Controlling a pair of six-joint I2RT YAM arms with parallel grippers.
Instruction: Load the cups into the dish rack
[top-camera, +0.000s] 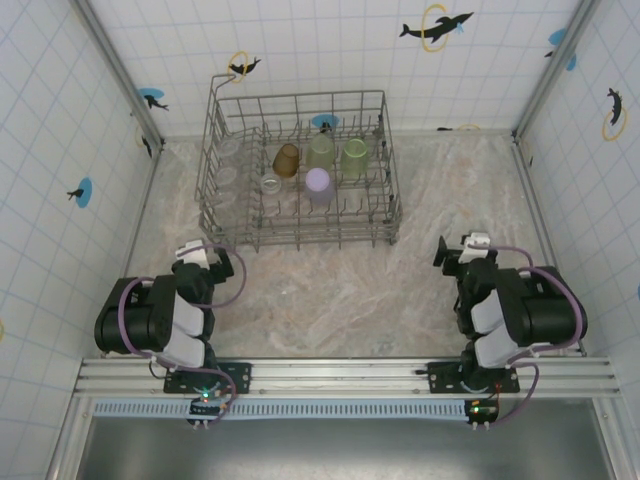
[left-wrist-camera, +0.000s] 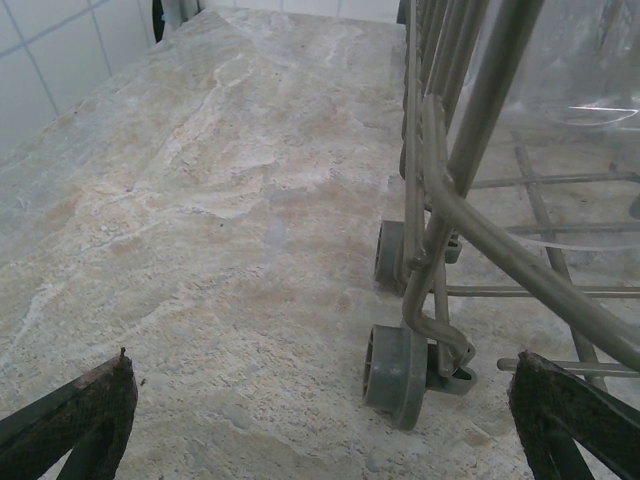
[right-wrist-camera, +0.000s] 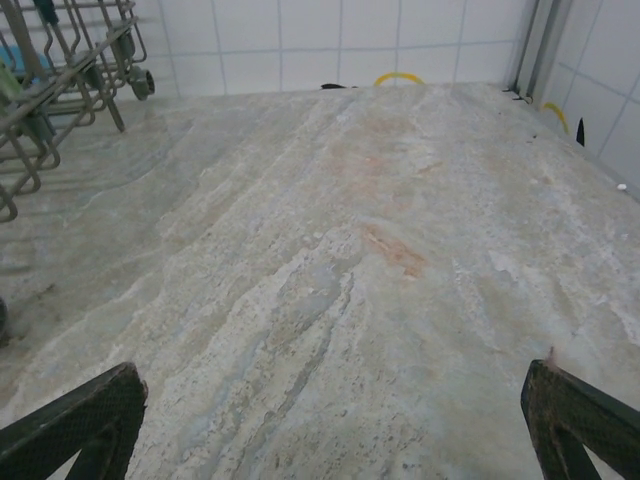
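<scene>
The grey wire dish rack (top-camera: 320, 232) stands at the back middle of the table. Cups sit inside it: an amber one (top-camera: 286, 159), two pale green ones (top-camera: 320, 151) (top-camera: 354, 158), a lilac one (top-camera: 318, 185), and clear ones (top-camera: 270, 184) (top-camera: 229, 150). My left gripper (top-camera: 200, 255) is folded back near its base, open and empty, just in front of the rack's near left corner. In the left wrist view that corner's wheel (left-wrist-camera: 398, 375) lies between the spread fingers (left-wrist-camera: 90, 410), with a clear cup (left-wrist-camera: 590, 90) behind the wires. My right gripper (top-camera: 462, 248) is open and empty over bare table.
The marbled tabletop (top-camera: 330, 290) stretches between the two arms and in front of the rack. Tiled walls close in the left, back and right sides. In the right wrist view the rack's corner (right-wrist-camera: 60, 60) stands at the upper left, well away from the fingers (right-wrist-camera: 575, 415).
</scene>
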